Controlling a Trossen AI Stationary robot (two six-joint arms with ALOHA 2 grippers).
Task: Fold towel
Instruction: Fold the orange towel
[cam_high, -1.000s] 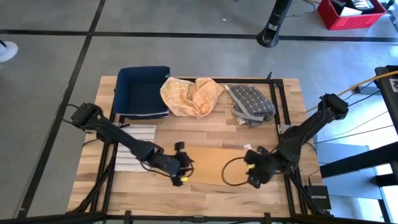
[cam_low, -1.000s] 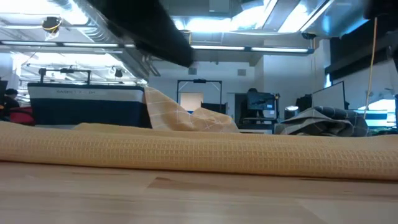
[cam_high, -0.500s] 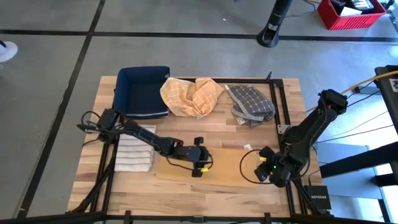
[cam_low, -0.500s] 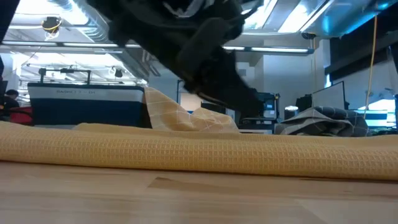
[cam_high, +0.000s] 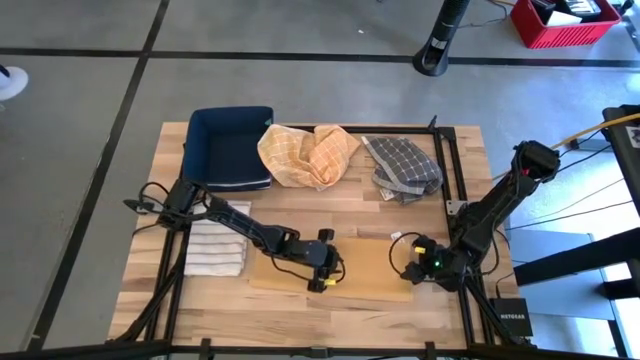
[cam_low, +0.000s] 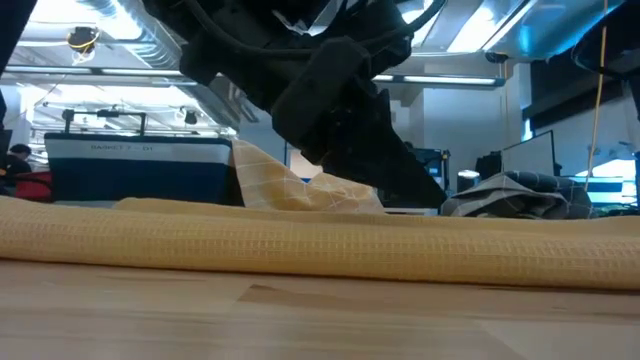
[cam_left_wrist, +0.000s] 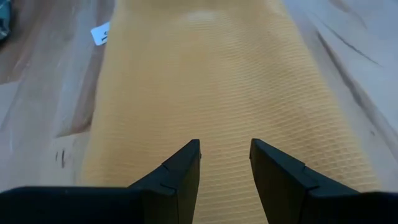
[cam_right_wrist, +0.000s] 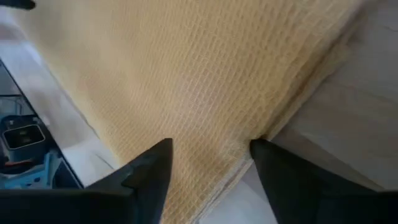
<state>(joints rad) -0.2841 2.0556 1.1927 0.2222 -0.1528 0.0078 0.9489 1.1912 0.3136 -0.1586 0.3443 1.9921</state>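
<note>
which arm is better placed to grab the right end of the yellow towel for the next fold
Right. The right gripper sits open at the yellow towel's right edge, which shows between its fingers in the right wrist view. The left gripper hovers open over the towel's left-middle, away from that edge.

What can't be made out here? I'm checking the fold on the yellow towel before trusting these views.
- Yellow towel, high view: the left gripper covers part of its left half.
- Right edge of the towel, high view: the right gripper hides it.
- Low view: only the towel's near edge shows; a dark arm blocks what lies behind.
- Wrist views: the towel runs past the picture edges, so no full outline.
</note>
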